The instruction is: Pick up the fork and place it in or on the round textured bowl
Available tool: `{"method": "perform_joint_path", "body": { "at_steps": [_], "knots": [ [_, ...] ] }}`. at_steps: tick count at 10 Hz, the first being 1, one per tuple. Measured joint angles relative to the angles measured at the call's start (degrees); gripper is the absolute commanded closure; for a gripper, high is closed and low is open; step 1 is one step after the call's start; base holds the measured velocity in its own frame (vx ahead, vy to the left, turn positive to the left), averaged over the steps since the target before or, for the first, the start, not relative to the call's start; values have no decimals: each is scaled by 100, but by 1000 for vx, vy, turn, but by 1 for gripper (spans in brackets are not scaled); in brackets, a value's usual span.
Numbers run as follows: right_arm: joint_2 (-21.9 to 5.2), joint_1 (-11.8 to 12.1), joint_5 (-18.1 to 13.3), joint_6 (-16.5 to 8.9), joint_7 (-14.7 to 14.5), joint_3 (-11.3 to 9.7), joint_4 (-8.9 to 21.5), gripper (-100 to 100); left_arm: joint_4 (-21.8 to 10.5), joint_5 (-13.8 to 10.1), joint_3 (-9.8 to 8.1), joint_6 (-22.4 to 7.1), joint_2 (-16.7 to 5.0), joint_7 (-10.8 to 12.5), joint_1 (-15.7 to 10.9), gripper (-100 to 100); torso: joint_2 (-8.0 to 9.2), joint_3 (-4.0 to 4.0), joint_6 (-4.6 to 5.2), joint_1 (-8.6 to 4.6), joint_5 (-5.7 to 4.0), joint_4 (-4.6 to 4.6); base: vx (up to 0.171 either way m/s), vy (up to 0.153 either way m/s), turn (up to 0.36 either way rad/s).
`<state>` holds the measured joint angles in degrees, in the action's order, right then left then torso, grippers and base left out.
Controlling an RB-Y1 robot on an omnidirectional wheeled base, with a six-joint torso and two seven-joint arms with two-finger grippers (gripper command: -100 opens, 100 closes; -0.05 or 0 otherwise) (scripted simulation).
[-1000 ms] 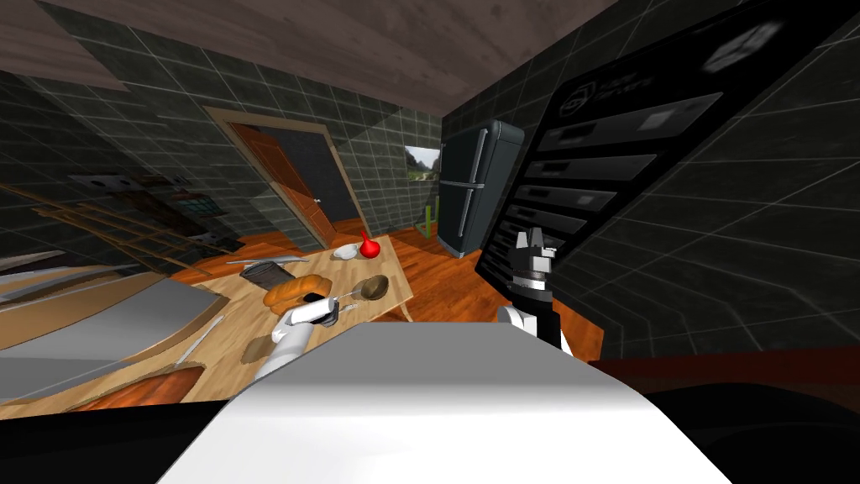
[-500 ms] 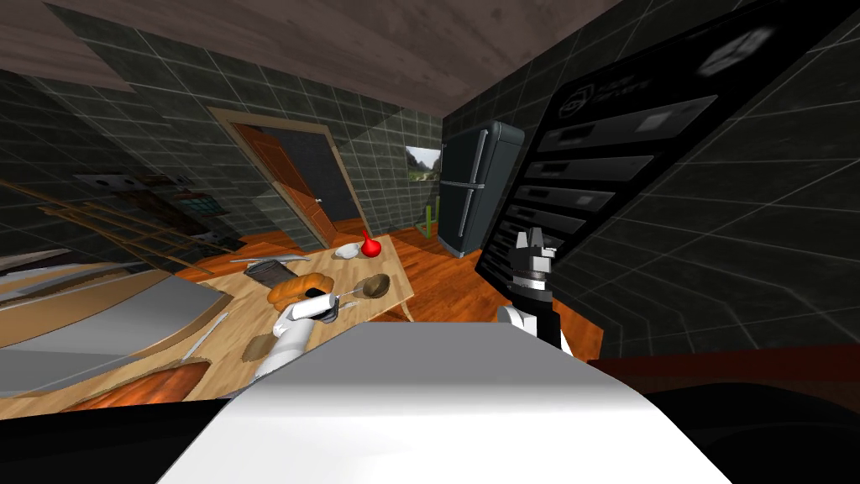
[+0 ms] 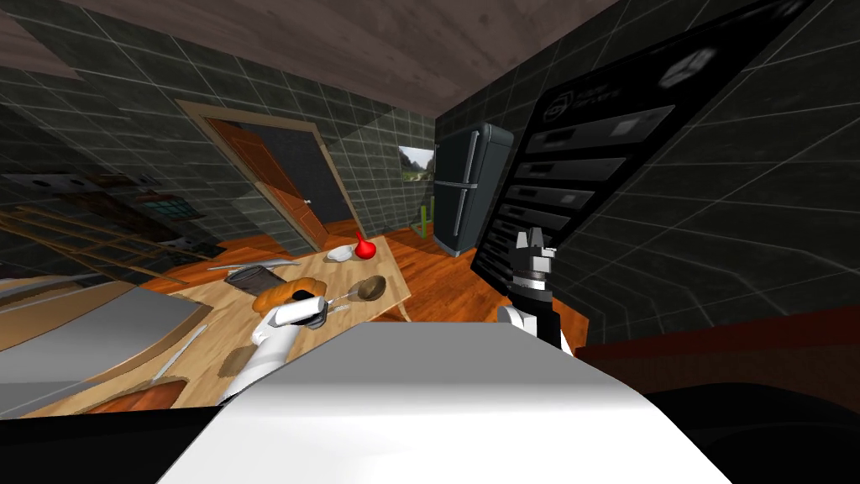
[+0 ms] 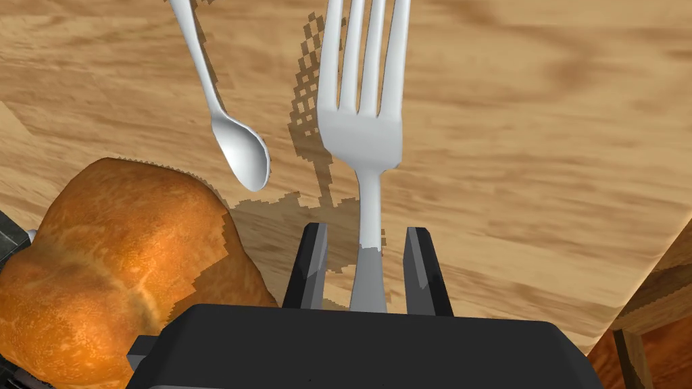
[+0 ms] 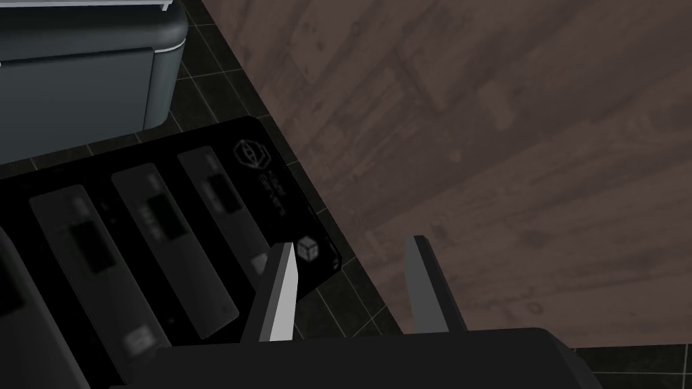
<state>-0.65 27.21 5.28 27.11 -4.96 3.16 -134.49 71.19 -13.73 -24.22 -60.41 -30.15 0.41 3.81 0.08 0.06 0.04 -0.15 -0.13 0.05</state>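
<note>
Against the earlier frames the whole head view is shifted, so the camera is taken to have moved rather than the things; the fork (image 4: 361, 135) is held toward the bowl (image 3: 370, 288) much as before. The left tool (image 4: 366, 229) is closed to a narrow gap on the fork's handle, which runs between the two fingers, tines pointing away from the tool. The fork is carried clear of the desk (image 4: 540, 169), and its shadow is cast on the wood beneath. In the head view its tines are seen just short of the brown bowl, which stands near the desk's right edge. A spoon (image 4: 240, 152) lies on the desk just beside the fork's head, and a loaf (image 4: 115, 256) lies close by the tool's side. The left arm is stretched low and forward over the desk, the forearm roughly level. The right arm is raised at the robot's right with its tool (image 5: 351, 242) pointing upward, the fingers set apart and nothing held between them.
</note>
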Motion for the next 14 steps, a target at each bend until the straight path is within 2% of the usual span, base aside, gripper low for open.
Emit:
{"method": "perform_joint_path", "body": {
  "at_steps": [4, 7, 11, 14],
  "knots": [
    [0, 0, 0, 0, 0, 0, 0, 0, 427, -104, -28, -402, -345, 177, 314, 100, -4, -3, -1, -9, -2, -2, 6, -32, -80],
    [0, 1, 0, 0, 0, 0, 0, 0, 682, -132, -70, -732, -488, 289, 372, 100, -14, -7, -3, -23, -4, -2, 29, -61, -5],
    [1, 2, 0, 0, 0, 0, -1, 0, 1006, -175, -220, -1224, -483, 267, 230, 100, -31, -16, -2, -50, -9, -3, 72, -111, 48],
    [1, 2, 0, 1, 0, 0, -1, 0, 1221, -201, -382, -1597, -377, 166, 36, 100, -60, -34, 19, -48, 11, -9, 98, -114, 43]
  ]
}}
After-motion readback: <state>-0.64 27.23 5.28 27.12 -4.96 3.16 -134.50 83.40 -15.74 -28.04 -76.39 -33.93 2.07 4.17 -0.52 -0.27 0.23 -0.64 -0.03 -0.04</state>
